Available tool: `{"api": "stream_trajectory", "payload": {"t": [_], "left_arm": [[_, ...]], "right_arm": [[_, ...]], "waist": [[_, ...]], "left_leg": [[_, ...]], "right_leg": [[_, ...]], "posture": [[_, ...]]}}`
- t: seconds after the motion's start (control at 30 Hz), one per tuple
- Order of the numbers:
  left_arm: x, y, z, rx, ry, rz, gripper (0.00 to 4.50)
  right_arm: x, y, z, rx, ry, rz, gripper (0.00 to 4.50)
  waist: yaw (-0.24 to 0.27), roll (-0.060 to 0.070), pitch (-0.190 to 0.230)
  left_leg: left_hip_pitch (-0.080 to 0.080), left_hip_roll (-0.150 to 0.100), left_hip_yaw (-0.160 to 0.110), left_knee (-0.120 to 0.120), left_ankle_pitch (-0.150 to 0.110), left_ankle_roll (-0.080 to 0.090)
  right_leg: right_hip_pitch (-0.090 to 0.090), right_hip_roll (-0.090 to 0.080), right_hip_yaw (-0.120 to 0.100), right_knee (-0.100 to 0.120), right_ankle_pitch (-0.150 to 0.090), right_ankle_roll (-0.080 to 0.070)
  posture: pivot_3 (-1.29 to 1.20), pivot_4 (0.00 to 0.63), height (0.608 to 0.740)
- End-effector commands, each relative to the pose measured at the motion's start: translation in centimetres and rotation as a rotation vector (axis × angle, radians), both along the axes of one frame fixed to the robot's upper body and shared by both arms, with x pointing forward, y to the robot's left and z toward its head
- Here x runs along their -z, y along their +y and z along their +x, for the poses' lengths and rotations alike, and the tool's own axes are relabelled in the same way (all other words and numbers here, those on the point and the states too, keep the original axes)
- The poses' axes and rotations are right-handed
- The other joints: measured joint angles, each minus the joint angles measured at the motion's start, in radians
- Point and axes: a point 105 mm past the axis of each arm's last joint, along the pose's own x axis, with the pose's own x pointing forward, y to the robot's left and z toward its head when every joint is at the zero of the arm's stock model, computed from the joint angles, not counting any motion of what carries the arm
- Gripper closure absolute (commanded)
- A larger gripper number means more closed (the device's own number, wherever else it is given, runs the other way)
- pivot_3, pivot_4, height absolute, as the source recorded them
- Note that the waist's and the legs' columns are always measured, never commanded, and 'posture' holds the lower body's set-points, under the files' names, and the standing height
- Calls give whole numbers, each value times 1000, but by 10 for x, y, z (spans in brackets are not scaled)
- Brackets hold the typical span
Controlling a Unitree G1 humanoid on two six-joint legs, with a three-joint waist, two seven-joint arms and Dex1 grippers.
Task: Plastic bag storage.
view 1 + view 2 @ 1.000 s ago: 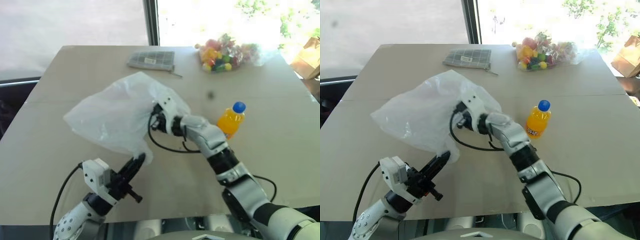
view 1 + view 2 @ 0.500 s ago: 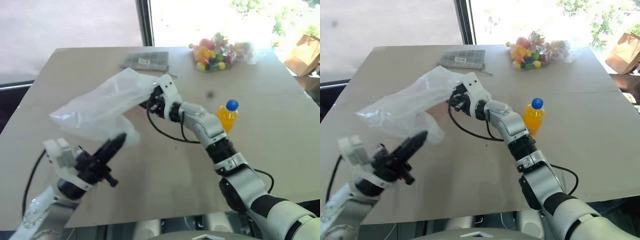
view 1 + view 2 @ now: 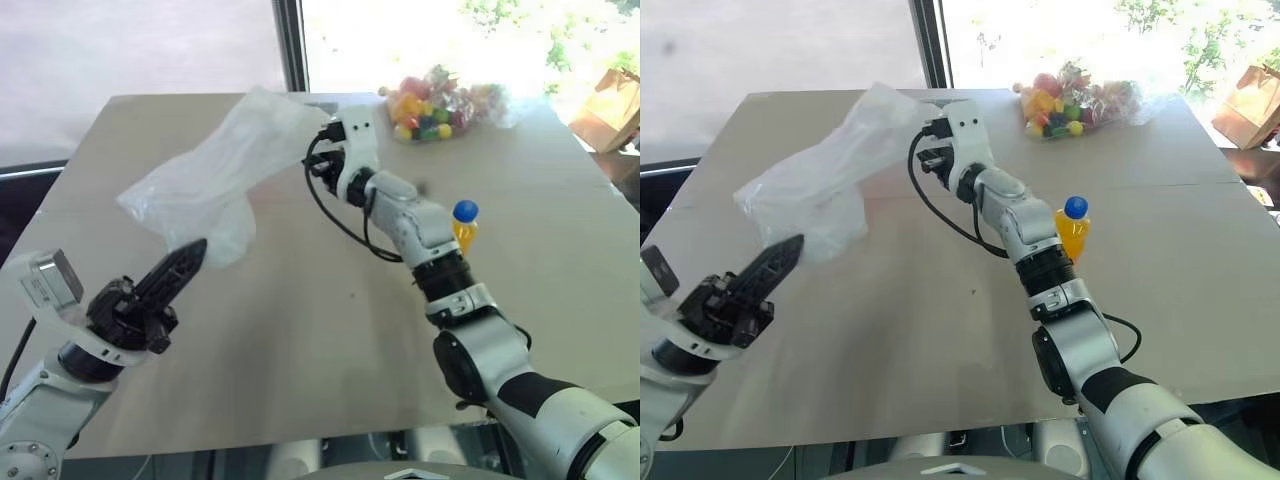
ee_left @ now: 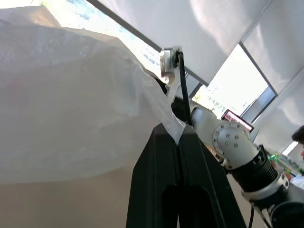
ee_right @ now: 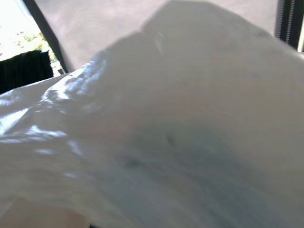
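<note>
Left eye view — plastic bag (image 3: 215, 170) aloft | both jaws clamped on it

Both head eyes look down over the table (image 3: 300, 340); each wrist camera sits close against the plastic bag (image 4: 66, 99).

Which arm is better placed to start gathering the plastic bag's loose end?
Probably left. The left tool is shut at the plastic bag's hanging lower end, seemingly pinching its edge. The right tool is occupied holding the bag's upper end aloft.
</note>
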Motion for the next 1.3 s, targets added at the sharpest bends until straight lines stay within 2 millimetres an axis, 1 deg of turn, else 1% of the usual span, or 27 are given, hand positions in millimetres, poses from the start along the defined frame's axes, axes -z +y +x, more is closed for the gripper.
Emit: {"api": "stream_trajectory", "payload": {"t": [0.03, 0.1, 0.2, 0.3, 0.37, 0.43, 0.5, 0.53, 0.67, 0.77, 0.83, 0.93, 1.0, 1.07, 1.2, 1.27, 1.3], "left_arm": [[-8, 3, 2, -2, -20, -3, 4500], [-13, 3, 5, 4, -33, -22, 4500], [-30, 4, 11, 32, -73, -48, 4500], [-41, 9, 15, 41, -93, -53, 4500], [-48, 13, 16, 48, -102, -49, 4500], [-50, 17, 17, 53, -101, -39, 4500], [-48, 21, 18, 52, -91, -28, 4500], [-47, 23, 18, 52, -85, -25, 4500], [-46, 25, 18, 57, -75, -35, 4500], [-42, 26, 16, 65, -64, -32, 4500], [-38, 29, 16, 59, -52, -28, 4500], [-36, 35, 15, 48, -46, -29, 4500], [-36, 40, 14, 37, -45, -27, 4500], [-35, 43, 10, 42, -34, -25, 4500], [-27, 37, 2, 93, 3, -12, 4500], [-24, 33, 1, 112, 12, -5, 4500], [-22, 30, 2, 120, 17, -4, 4500]], "right_arm": [[-40, 14, -17, -50, -110, 64, 3826], [-36, 10, -22, -100, -142, -15, 3826], [-22, -1, -38, -253, -180, -199, 3826], [-20, -15, -46, -318, -185, -276, 3826], [-17, -25, -54, -379, -196, -346, 3826], [-16, -32, -64, -448, -199, -378, 3826], [-18, -36, -75, -513, -203, -374, 3826], [-19, -37, -77, -525, -199, -361, 3826], [-23, -37, -66, -443, -171, -291, 3826], [-26, -32, -69, -473, -144, -211, 3826], [-29, -29, -76, -530, -127, -157, 3826], [-29, -29, -82, -574, -124, -135, 3826], [-28, -31, -79, -553, -116, -129, 3826], [-23, -33, -63, -454, -87, -151, 3826], [-21, -32, -38, -278, -65, -159, 3826], [-22, -28, -31, -213, -74, -160, 3826], [-25, -24, -28, -180, -70, -124, 3826]], "waist": [[-1, 1, 0], [-1, 1, 0], [9, 0, 1], [7, 0, 1], [6, -1, 1], [5, 0, 3], [2, 0, 3], [0, 0, 3], [0, 0, 3], [4, -1, 4], [5, -1, 4], [5, -1, 4], [4, -1, 4], [3, -2, 4], [1, -1, 4], [0, -1, 4], [0, -1, 5]], "left_leg": [[0, 0, 0, 0, 0, 0], [0, 0, 0, -1, 0, 0], [0, 0, -1, 0, 0, 0], [0, 0, -2, 0, 0, 0], [0, -1, -2, 0, 0, 0], [0, -1, -2, 0, 0, 0], [0, 0, -1, -1, 0, 0], [0, 0, -1, -1, 0, 0], [1, 2, 0, -1, 1, -1], [0, 3, -1, -1, 1, -1], [0, 2, -1, -1, 1, -1], [0, 2, -1, -1, 1, -1], [0, 2, -1, -1, 1, -1], [0, 2, -1, -1, 1, -1], [0, 2, 0, -1, 1, -1], [0, 2, 0, -1, 1, -2], [0, 2, 0, -2, 1, -2]], "right_leg": [[0, 0, 0, 0, 0, 0], [0, 1, 0, 0, 0, 0], [0, 1, -1, 0, 0, 0], [1, 0, -1, 0, 0, 0], [1, 0, -1, 0, 0, 0], [1, 0, -1, 0, 0, 0], [0, 1, -1, 0, 0, 0], [0, 2, -1, 0, 0, 0], [0, 5, 0, 1, 0, 0], [0, 4, 0, 1, 0, 0], [0, 4, 0, 0, 0, 0], [0, 3, 0, 0, 0, 0], [0, 3, 0, 0, 0, 0], [0, 3, 0, 0, 0, 0], [-1, 2, 0, 0, -1, -2], [-2, 2, 0, 0, -2, -3], [-2, 1, 0, 0, -2, -3]], "posture": [[0, 150, 740], [0, 150, 740], [0, 150, 740], [0, 150, 740], [0, 150, 740], [0, 150, 740], [0, 150, 740], [0, 150, 740], [0, 150, 740], [0, 150, 740], [0, 150, 740], [0, 150, 740], [0, 150, 740], [0, 150, 740], [0, 150, 740], [0, 150, 740], [0, 150, 740]]}}
